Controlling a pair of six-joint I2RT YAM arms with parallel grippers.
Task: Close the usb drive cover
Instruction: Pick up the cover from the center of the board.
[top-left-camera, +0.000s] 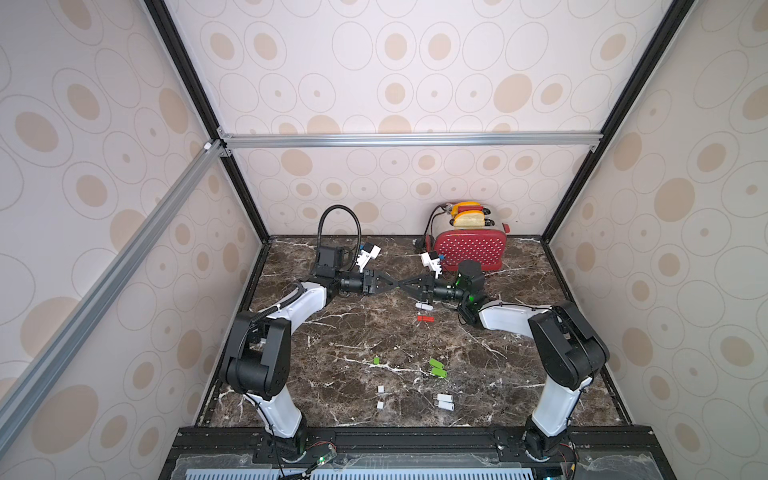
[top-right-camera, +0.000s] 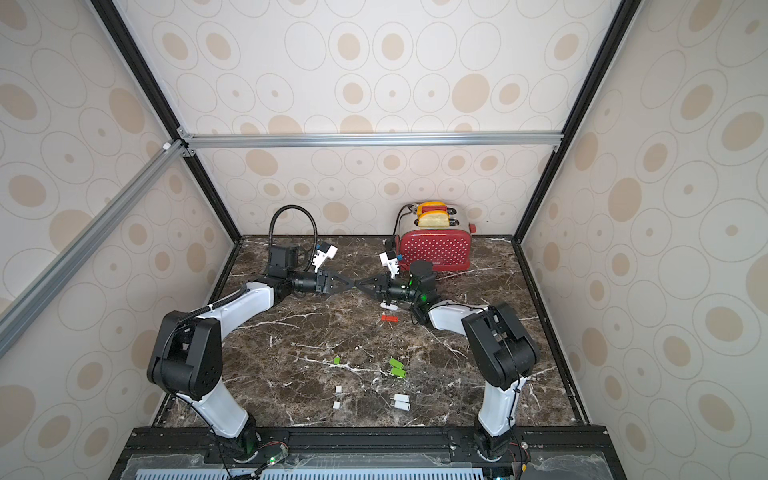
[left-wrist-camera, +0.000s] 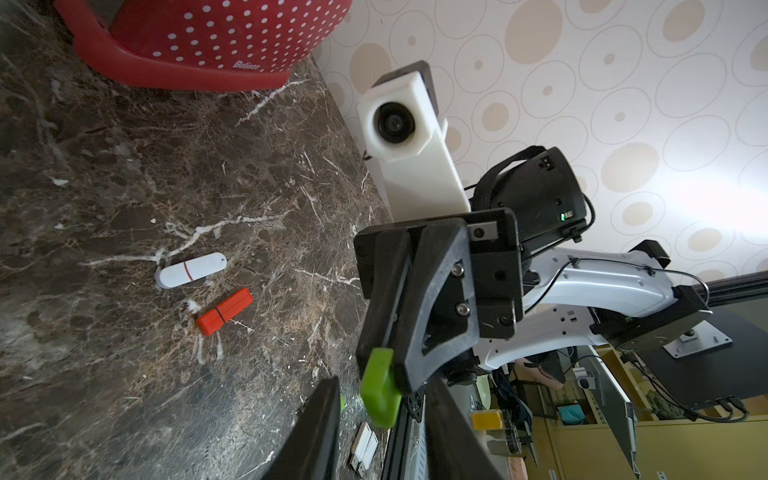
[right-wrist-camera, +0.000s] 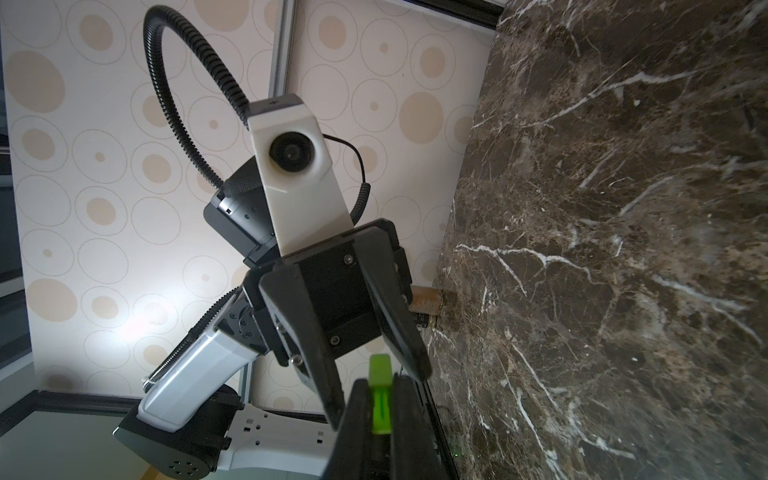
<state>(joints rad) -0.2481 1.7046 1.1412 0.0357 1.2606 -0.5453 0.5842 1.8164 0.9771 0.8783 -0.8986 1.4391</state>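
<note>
Both grippers meet tip to tip above the middle of the marble table (top-left-camera: 353, 332). My right gripper (right-wrist-camera: 380, 388) is shut on a green usb drive (right-wrist-camera: 381, 409). A paler green end piece (right-wrist-camera: 380, 368), apparently the cover, sticks out past its fingertips; how far it sits on the drive I cannot tell. My left gripper (left-wrist-camera: 382, 386) is open and straddles that green end (left-wrist-camera: 380, 392), with a gap on each side. In both top views the left gripper (top-left-camera: 394, 286) and the right gripper (top-left-camera: 406, 286) hide the drive.
A capped white drive (top-left-camera: 424, 306) and a capped red drive (top-left-camera: 425, 318) lie just in front of the right gripper. Nearer the front lie a green cap (top-left-camera: 376, 360), green drives (top-left-camera: 437, 368), white caps (top-left-camera: 380, 389) and white drives (top-left-camera: 444, 401). A red toaster (top-left-camera: 471, 249) stands at the back.
</note>
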